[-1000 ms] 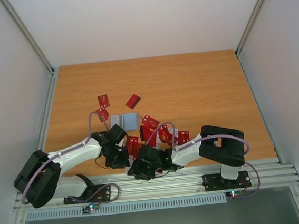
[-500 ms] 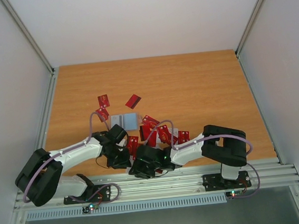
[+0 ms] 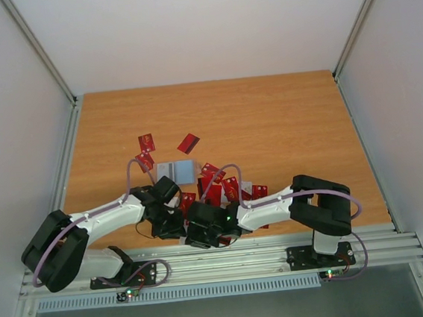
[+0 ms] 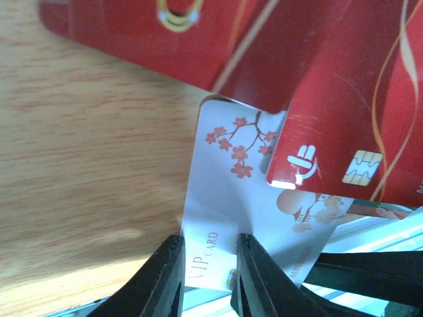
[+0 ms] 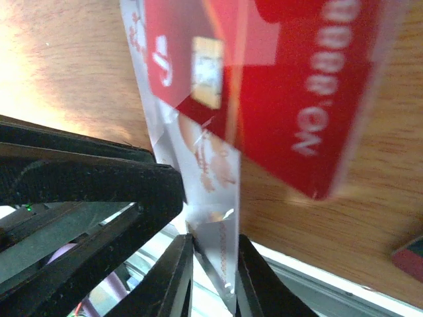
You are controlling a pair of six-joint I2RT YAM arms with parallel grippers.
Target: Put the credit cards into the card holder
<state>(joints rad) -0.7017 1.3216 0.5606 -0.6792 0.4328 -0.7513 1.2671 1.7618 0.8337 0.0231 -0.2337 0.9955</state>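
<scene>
Several red credit cards (image 3: pixel 218 188) lie in a pile near the table's front edge. My left gripper (image 3: pixel 170 224) and right gripper (image 3: pixel 201 231) meet just in front of the pile. In the left wrist view my left gripper (image 4: pixel 210 277) has its fingers slightly apart, resting over a white "VIP" card (image 4: pixel 225 198) that lies partly under red cards (image 4: pixel 344 86). My right gripper (image 5: pixel 215 277) is closing on that white card (image 5: pixel 215 191), tilted up off the wood, with a red card (image 5: pixel 284 99) behind it. The card holder (image 3: pixel 177 171), showing a greyish face, lies flat behind the pile.
Three loose red cards (image 3: pixel 146 142) (image 3: pixel 188 143) (image 3: pixel 145 160) lie behind the holder. The table's front edge and the metal rail (image 3: pixel 228 258) are right under both grippers. The left gripper's black body (image 5: pixel 86 185) is close beside my right fingers.
My right arm has moved a little left and forward, closer to the left gripper. The left arm has barely moved.
</scene>
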